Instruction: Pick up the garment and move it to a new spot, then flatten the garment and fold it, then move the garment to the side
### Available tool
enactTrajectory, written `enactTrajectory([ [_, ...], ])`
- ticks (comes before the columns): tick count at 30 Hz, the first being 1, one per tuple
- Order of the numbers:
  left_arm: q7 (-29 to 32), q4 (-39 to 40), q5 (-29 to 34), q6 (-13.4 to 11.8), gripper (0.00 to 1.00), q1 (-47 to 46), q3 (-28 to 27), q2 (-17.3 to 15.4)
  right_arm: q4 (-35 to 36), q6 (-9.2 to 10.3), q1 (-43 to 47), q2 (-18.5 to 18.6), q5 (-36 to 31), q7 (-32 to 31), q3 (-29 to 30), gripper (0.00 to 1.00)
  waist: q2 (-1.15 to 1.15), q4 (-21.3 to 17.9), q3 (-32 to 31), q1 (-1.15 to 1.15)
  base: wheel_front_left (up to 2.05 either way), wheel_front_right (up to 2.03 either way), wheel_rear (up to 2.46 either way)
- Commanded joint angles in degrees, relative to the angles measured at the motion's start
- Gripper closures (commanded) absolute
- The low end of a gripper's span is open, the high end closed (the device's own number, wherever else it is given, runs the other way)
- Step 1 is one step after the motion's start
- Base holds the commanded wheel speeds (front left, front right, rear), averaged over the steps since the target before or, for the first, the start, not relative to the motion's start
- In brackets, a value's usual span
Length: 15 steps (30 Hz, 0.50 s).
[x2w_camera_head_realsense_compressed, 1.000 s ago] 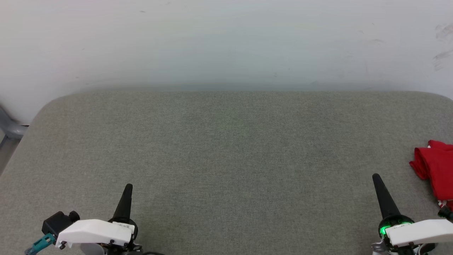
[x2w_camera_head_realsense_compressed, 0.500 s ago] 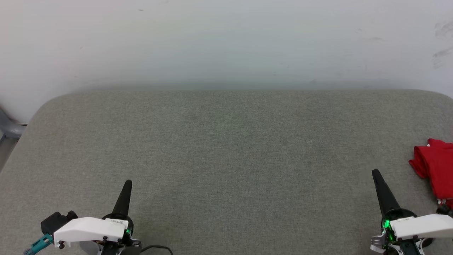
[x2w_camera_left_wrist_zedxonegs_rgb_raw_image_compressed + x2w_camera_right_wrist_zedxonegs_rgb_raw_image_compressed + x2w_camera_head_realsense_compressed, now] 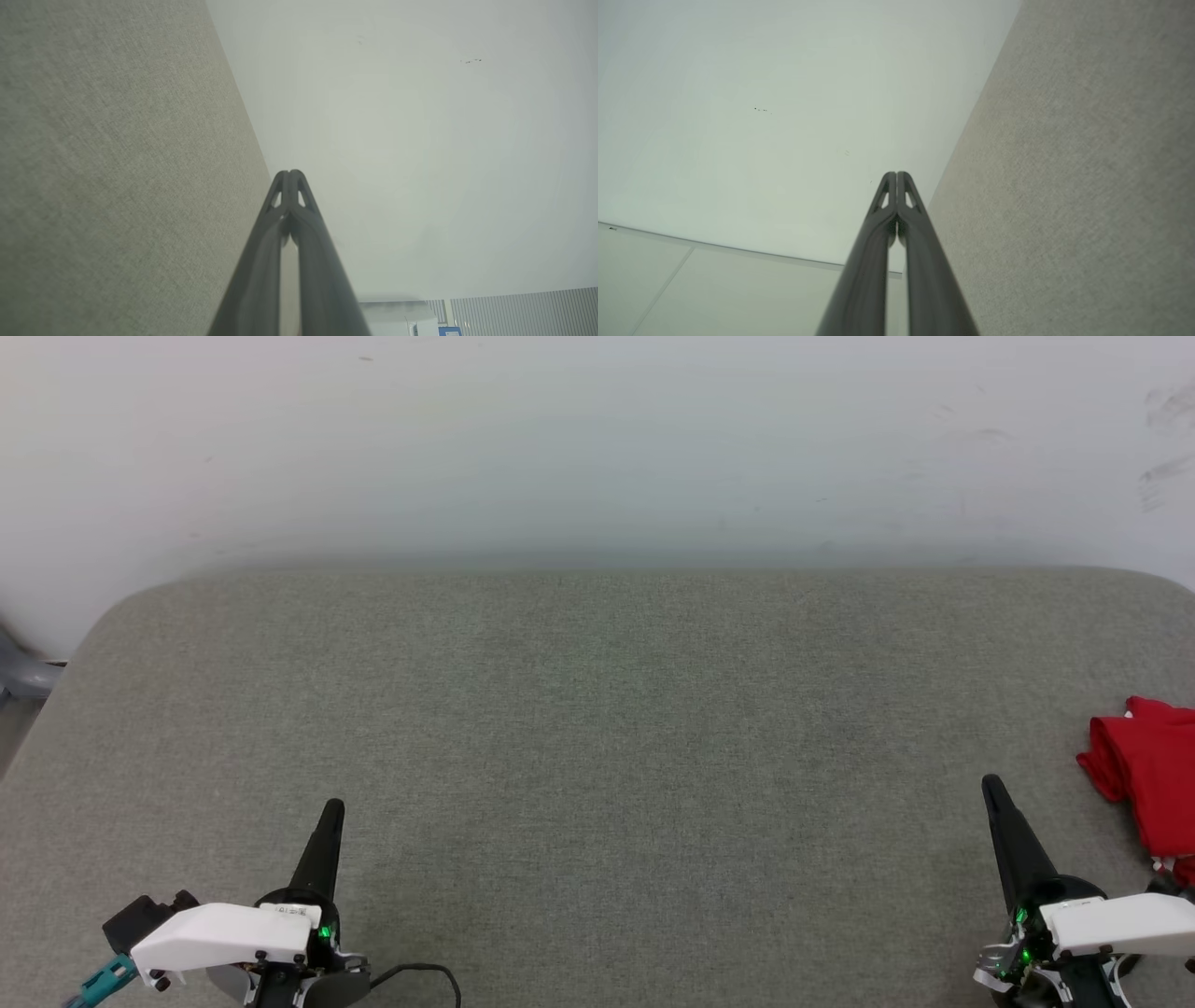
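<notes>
Jaws pressed together, left gripper [image 3: 330, 812] and right gripper [image 3: 993, 791] hold nothing.

The left gripper [image 3: 331, 808] has long fingers [image 3: 317, 870] of dark grey, almost black, which narrow from a round black base to a fine point. On its wrist sits a white cover [image 3: 222, 933] of smooth wedge shape, with small dark screws [image 3: 156, 979] at the outer end. Beside it are a black block [image 3: 142, 917] and a teal connector [image 3: 105, 979]. A thin black cable [image 3: 425, 974] makes a loop from the base, where a green light [image 3: 324, 931] glows. The right gripper [image 3: 991, 786] has the same form, with a white shell [image 3: 1120, 924], green lamps [image 3: 1023, 918] and a silver bracket [image 3: 991, 974]. In the wrist views the fingertips [image 3: 283, 179] are pierced with small triangular windows.
</notes>
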State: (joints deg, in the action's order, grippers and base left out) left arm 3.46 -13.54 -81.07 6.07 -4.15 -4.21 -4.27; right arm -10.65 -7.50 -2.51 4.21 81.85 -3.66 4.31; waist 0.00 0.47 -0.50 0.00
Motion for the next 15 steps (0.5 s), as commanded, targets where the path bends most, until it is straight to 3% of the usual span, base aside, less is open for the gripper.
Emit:
enactTrajectory([
  [1, 0.4, 0.0, -1.1, 0.5, 1.00, -1.3, -0.4, 0.3, -0.1, 0.01, -1.4, 0.2, 1.2, -0.3, 0.1, 1.00, 0.00, 0.0, 0.0, 0.00, 0.00, 0.00, 0.00],
  [15, 2.0, -0.3, -6.6, 1.1, 1.00, -1.9, -1.5, 0.9, -2.0, 0.01, -2.7, 0.0, 7.1, -1.0, 0.3, 1.00, 0.00, -0.2, 0.4, 0.00, 0.00, 0.00, 0.00],
])
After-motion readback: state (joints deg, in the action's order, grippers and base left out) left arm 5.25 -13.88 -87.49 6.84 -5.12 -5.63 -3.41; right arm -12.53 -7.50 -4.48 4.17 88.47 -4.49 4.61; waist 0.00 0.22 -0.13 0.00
